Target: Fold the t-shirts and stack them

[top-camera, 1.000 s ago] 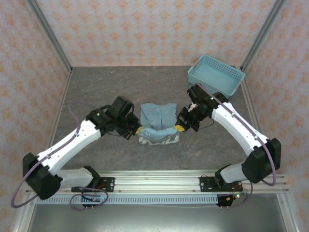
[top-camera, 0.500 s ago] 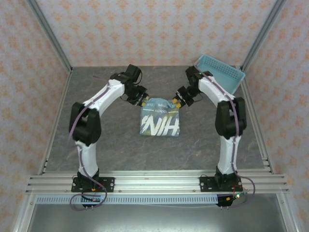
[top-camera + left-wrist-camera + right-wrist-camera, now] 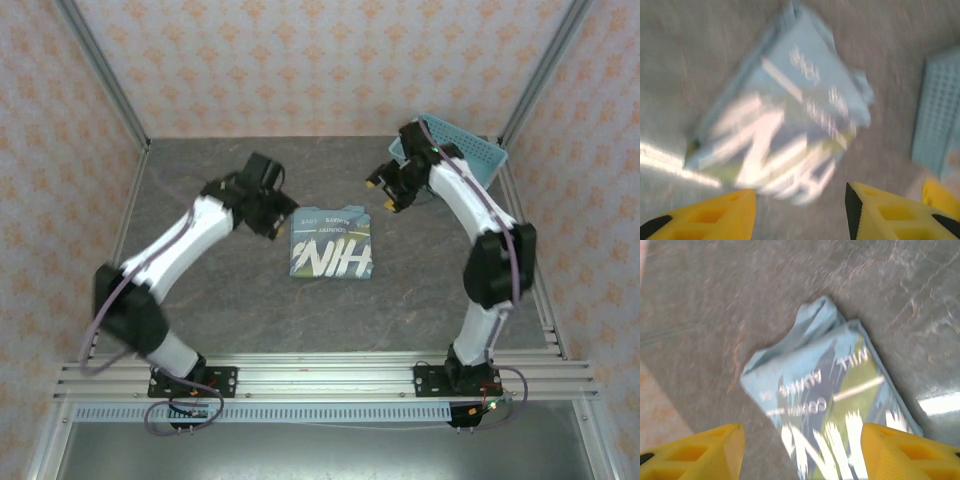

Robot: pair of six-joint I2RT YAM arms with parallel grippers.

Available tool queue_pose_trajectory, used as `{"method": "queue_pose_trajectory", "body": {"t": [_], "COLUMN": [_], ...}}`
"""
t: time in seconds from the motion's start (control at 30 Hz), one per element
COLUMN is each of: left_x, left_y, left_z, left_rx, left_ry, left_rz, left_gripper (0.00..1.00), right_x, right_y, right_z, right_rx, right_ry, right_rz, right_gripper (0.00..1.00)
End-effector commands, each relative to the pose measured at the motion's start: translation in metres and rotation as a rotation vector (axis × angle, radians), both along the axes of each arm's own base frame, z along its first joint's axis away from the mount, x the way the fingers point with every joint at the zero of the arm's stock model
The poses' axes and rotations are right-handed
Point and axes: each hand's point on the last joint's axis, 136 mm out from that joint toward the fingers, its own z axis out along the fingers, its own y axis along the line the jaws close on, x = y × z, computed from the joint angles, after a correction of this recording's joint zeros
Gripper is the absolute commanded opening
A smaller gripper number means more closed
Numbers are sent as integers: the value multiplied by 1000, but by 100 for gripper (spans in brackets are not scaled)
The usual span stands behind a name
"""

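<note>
From above, the folded t-shirt (image 3: 332, 251) lies print-up on the counter (image 3: 220, 310) between the arms. The basket (image 3: 468, 156) stands at the far right corner, its perforated floor showing. The left end effector (image 3: 283, 214) is just beside the shirt's far left corner. The right end effector (image 3: 381, 196) hovers near the far right corner.

In the left wrist view, the yellow fingers (image 3: 710, 215) are spread apart, the blurred shirt just beyond them.

In the right wrist view, the fingers (image 3: 700, 450) are spread wide, the shirt lying below them.

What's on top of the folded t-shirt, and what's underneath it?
Nothing lies on the t-shirt; its white print faces up. It rests flat on the grey table. The folded layers cover whatever is beneath, so a second shirt there cannot be ruled out.
</note>
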Motion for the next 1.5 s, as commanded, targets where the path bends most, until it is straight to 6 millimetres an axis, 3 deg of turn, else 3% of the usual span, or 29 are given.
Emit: {"method": "queue_pose_trajectory", "body": {"t": [0.0,0.07,0.17,0.3,0.47,0.6,0.73,0.97,1.07,1.27,1.37,1.47], "left_x": [-29,-38,-43,-35,-32,-36,-38,-34,-25,5,19,36], "left_y": [-44,-66,-81,-99,-110,-106,-95,-100,-100,-94,-78,-50], "left_z": [-31,-36,-53,-75,-99,-117,-123,-145,-150,-157,-156,-152], "left_rx": [-171,-256,-279,-315,-332,-284,-218,-254,-265,-245,-222,-195], "left_ry": [-9,-84,-115,-125,-118,-73,-54,-29,-52,-82,-112,-141], "left_rz": [131,183,226,255,316,348,381,440,472,489,521,551], "left_gripper": [52,54,57,57,57,56,55,54,48,28,15,6], "right_x": [-41,-69,-97,-117,-127,-131,-134,-141,-143,-150,-154,-156], "right_y": [11,17,19,16,11,12,12,12,11,8,6,2], "right_z": [12,13,13,14,14,20,35,43,49,56,54,54], "right_rx": [38,115,215,261,232,254,272,294,304,304,298,293], "right_ry": [-121,-164,-198,-212,-197,-187,-212,-207,-215,-218,-214,-214], "right_rz": [83,91,78,66,82,82,85,77,74,72,67,57], "right_gripper": [62,62,64,65,65,65,66,66,66,66,66,65]}}
